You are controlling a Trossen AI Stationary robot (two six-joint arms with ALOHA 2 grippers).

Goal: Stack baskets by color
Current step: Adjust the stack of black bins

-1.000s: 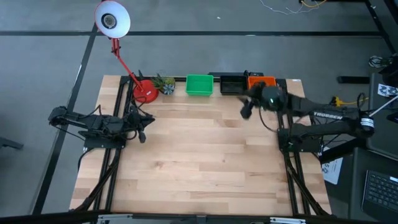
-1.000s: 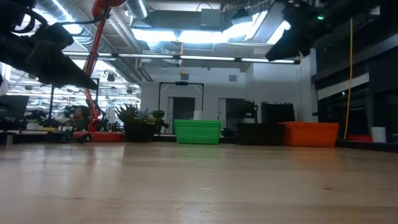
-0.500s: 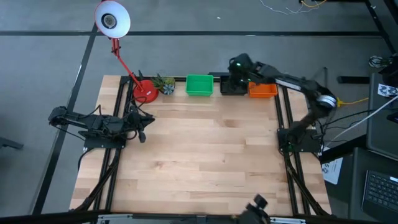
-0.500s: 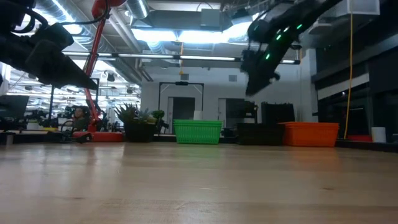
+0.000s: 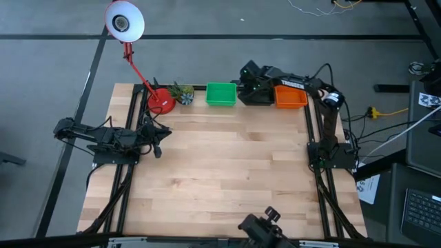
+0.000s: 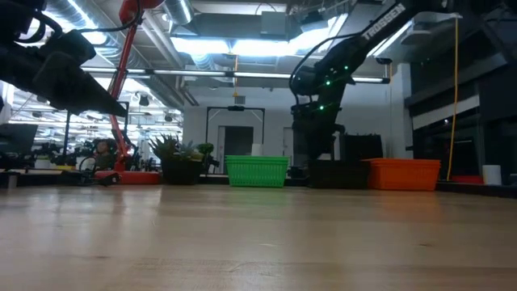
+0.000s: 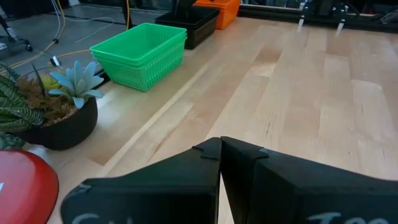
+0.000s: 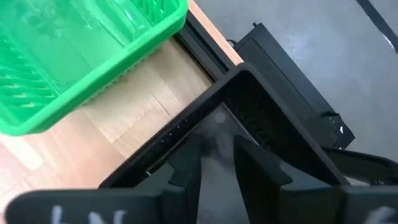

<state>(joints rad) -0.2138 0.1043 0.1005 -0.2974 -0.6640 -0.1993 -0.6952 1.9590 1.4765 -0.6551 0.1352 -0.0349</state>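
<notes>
Three baskets stand in a row along the table's far edge: green (image 5: 221, 94), black (image 5: 260, 95) and orange (image 5: 290, 97). In the left wrist view the green one (image 7: 142, 55) shows as a nested stack. My right gripper (image 8: 214, 163) points steeply down over the black basket (image 8: 249, 106), at its end nearest the green basket (image 8: 74, 56). It is open, with a narrow gap between its fingers. In the low view it hangs just above the black basket (image 6: 335, 173). My left gripper (image 5: 160, 136) waits shut at the table's left side. My right gripper comes from above into the black basket's opening, by the wall (image 8: 163, 140) that faces the green basket. The basket rests flat on the table. Whether a finger (image 8: 186, 163) touches the wall or the floor, I cannot tell.
A red-based desk lamp (image 5: 161, 101) and a small potted plant (image 5: 183, 94) stand left of the green basket. Black frame rails run along the table's left and right sides. The wide wooden surface (image 5: 220, 172) lies between the arms.
My right gripper has swung from the table's right side toward the far edge and leftward, past the orange basket, to the black basket. It has tipped from nearly level to steeply downward and has sunk. The baskets have kept their places.
</notes>
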